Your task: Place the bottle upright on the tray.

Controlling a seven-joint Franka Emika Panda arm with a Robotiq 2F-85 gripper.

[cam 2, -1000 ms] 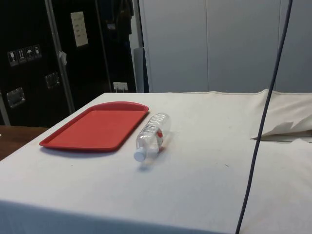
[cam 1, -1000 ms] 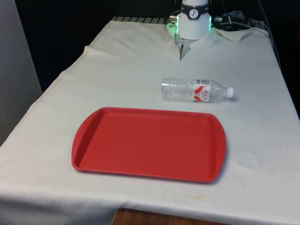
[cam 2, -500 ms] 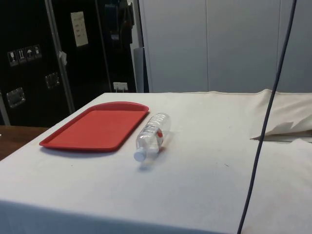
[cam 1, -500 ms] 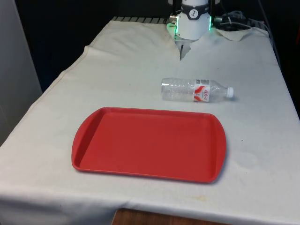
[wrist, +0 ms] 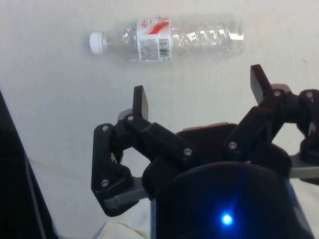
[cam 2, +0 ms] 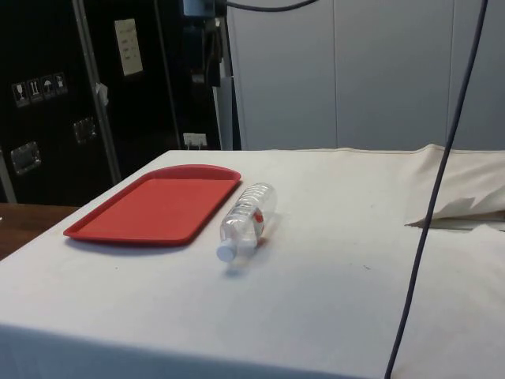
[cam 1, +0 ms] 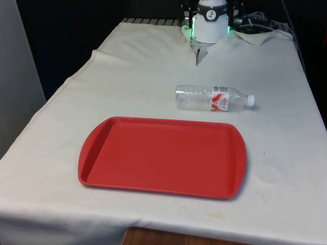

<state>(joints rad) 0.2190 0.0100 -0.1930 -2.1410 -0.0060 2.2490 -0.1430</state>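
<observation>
A clear plastic bottle (cam 1: 212,98) with a white cap and a red-and-white label lies on its side on the white cloth, just beyond the far long edge of the red tray (cam 1: 161,153). Its cap points to the front view's right. In the side view the bottle (cam 2: 247,219) rests beside the tray (cam 2: 158,207), cap towards the camera. The tray holds nothing. In the wrist view my gripper (wrist: 199,94) hangs open well above the cloth, with the bottle (wrist: 169,39) lying beyond its fingertips and nothing between the fingers (wrist: 141,104).
The robot's base (cam 1: 211,23) stands at the table's far end, behind the bottle. A black cable (cam 2: 430,197) hangs down in the side view near a raised fold of cloth (cam 2: 465,209). Bare cloth surrounds the bottle and the tray.
In the side view the hanging cable has swung slightly and a dark part of the arm has come in at the top left. Bottle and tray have not moved.
</observation>
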